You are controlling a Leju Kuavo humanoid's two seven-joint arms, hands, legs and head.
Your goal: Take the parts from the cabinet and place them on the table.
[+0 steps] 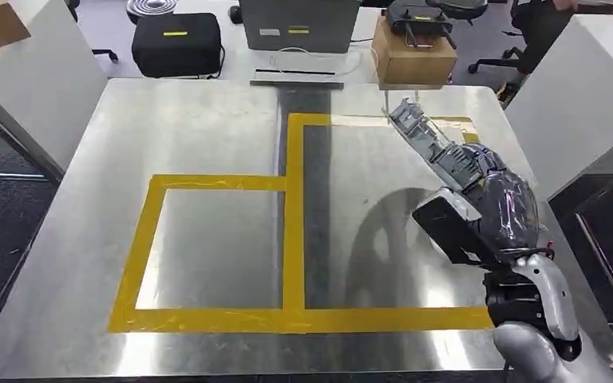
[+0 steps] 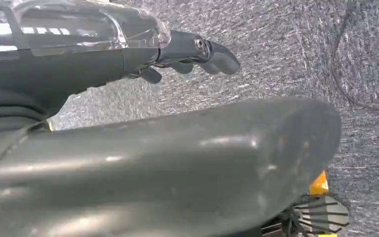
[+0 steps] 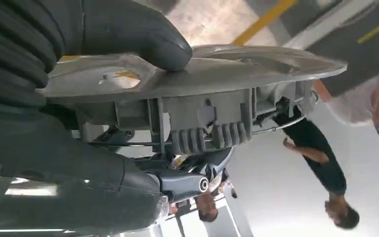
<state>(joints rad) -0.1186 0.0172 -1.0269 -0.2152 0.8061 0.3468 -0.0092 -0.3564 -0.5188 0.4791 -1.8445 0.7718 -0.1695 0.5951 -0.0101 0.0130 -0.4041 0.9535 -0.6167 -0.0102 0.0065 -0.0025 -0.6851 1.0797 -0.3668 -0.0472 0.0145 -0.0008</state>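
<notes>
In the head view our right hand (image 1: 491, 203) grips the grey plastic part (image 1: 435, 140) above the right side of the metal table (image 1: 207, 120), over the yellow tape frame (image 1: 291, 239). We judge we should lower it slowly and level before releasing.

In the left wrist view our left hand (image 2: 197, 54) holds nothing, fingers loosely apart, above carpet.

In the right wrist view the thumb (image 3: 128, 32) presses the part's flat face; keep this grip until it rests.
</notes>
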